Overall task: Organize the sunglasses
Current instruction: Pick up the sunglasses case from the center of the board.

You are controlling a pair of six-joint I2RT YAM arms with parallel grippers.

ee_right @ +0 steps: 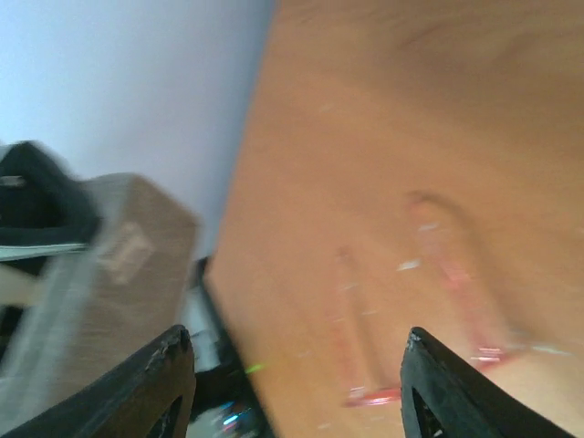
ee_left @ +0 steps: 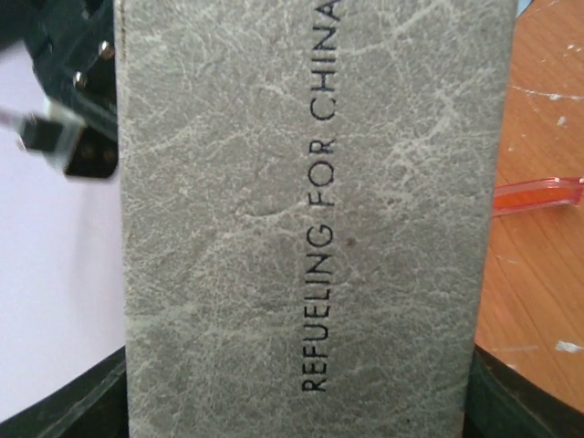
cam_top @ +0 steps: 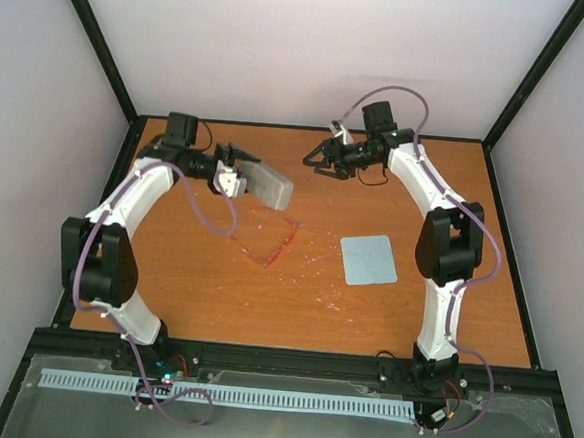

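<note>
Top external view, all positions taken off the blue cloth (cam_top: 368, 259). The sunglasses (cam_top: 266, 239) lie flat on the table (cam_top: 197, 283), near the cloth on its left-arm side and not touching it. They look unfolded, with the thin red temples splayed. Nothing touches them.

The left gripper (cam_top: 236, 182) is clamped on one end of the grey case (cam_top: 269, 185). It holds the case beyond the sunglasses from the cloth, toward the back wall. The case appears lifted and tilted, not resting on the table. In the left wrist view its lid face (ee_left: 301, 219) fills the frame, lettering legible, and one red temple (ee_left: 538, 194) shows past its edge. The case looks closed. My read is that it is being brought over to be handed to the right gripper.

The right gripper (cam_top: 311, 160) hovers behind the cloth, near the back edge of the table, aimed toward the case. In the right wrist view the fingers are spread wide and empty (ee_right: 297, 342). The sunglasses (ee_right: 370, 394) are framed between them, blurred, on the table below.

Judgement: early stage. The glasses are not yet picked up or folded, and the case is not yet opened. The thin frame lying flat on the table will be awkward to pinch.
</note>
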